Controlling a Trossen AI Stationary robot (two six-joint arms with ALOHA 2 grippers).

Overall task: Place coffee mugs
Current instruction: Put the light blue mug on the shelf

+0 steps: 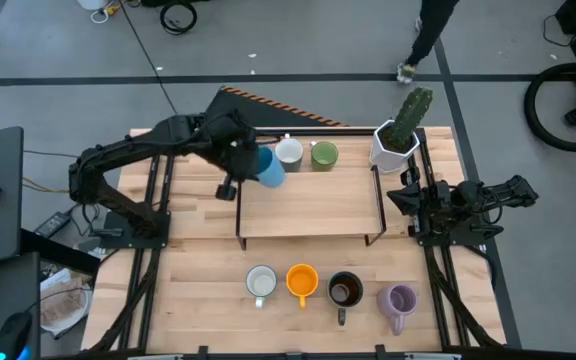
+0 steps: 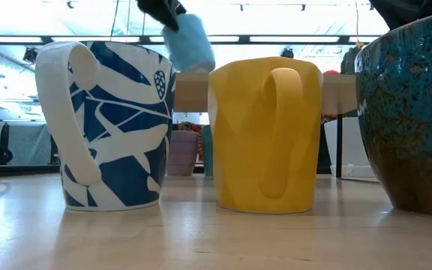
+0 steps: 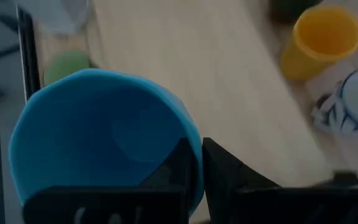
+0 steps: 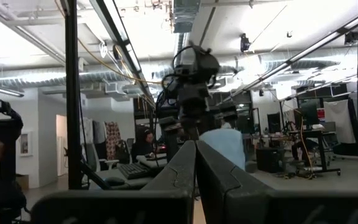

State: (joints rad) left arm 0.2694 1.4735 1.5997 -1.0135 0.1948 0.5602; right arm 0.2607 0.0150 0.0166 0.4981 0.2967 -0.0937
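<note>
My left gripper (image 1: pixel 251 166) holds a blue mug (image 1: pixel 269 166) in the air over the far left corner of a raised wooden shelf (image 1: pixel 308 205). A white mug (image 1: pixel 288 152) and a green mug (image 1: pixel 324 154) stand on the table just behind the shelf's far edge. On the table near the front stand a white-and-blue patterned mug (image 1: pixel 260 283), an orange mug (image 1: pixel 301 282), a dark brown mug (image 1: pixel 344 290) and a lavender mug (image 1: pixel 400 300). My right gripper (image 4: pixel 196 150) is shut on nothing and waits folded back at the table's right side (image 1: pixel 404 196). My left gripper has the blue mug by its rim (image 3: pixel 197 163), the wall pinched with one finger (image 3: pixel 178 163) inside the mug and the other (image 3: pixel 229 177) outside. The fingers come slanting down from the table's left. The mug (image 2: pixel 190 39) hangs tilted, lifted clear of the shelf.
A white faceted pot with a cactus (image 1: pixel 400 140) stands at the shelf's far right corner. The shelf rests on thin black legs (image 1: pixel 239 215). Its middle and near part is bare wood. Black arm frames run along both table sides.
</note>
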